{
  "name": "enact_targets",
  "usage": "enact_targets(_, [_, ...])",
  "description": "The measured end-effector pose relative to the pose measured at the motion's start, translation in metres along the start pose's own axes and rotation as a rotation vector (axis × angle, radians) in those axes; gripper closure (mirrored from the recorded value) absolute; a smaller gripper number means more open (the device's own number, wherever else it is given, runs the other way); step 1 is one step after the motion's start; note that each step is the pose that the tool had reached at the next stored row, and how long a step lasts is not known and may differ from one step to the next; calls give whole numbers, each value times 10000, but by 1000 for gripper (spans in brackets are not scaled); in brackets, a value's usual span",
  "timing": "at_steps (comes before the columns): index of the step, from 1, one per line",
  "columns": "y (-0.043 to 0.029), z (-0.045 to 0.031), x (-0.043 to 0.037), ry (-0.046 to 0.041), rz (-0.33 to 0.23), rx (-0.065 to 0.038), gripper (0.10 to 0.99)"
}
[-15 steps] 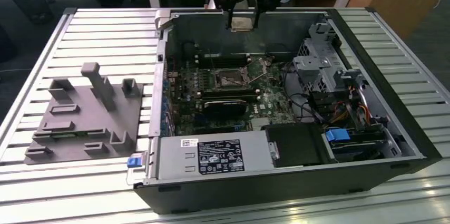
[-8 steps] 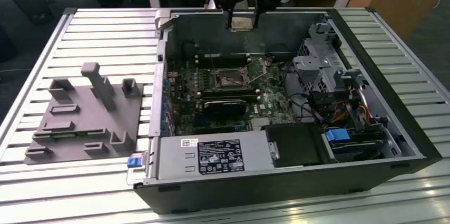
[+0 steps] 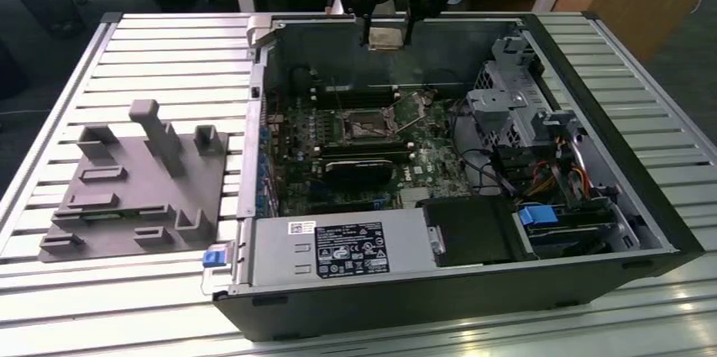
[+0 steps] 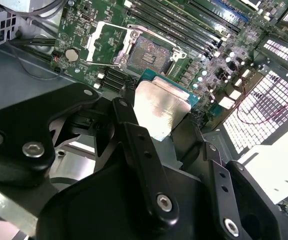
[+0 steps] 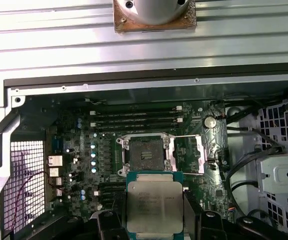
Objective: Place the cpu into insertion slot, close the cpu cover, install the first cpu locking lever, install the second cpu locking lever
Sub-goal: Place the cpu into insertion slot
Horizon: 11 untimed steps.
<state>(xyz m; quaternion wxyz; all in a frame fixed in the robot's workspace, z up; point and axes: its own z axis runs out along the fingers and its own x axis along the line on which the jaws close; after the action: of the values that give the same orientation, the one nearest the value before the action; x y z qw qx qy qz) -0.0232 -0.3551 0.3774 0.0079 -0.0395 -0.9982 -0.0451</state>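
Above the far wall of the open computer case, my gripper is shut on the cpu, a small square chip with a silvery top. In both wrist views the cpu sits between the black fingers, held over the green board. The insertion slot lies bare below it, a dark square with a metal rim. The cpu cover is flipped open beside the slot. A thin wire lever stands raised near it.
Long memory slots run beside the socket. A black fan block, a power supply and a drive cage with cables crowd the case. A grey fixture with pegs lies on the slatted table at the exterior view's left.
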Motion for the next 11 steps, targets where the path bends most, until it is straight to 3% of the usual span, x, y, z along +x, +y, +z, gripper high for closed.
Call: enact_targets(11, [1,1,0,-20,227,-5,545])
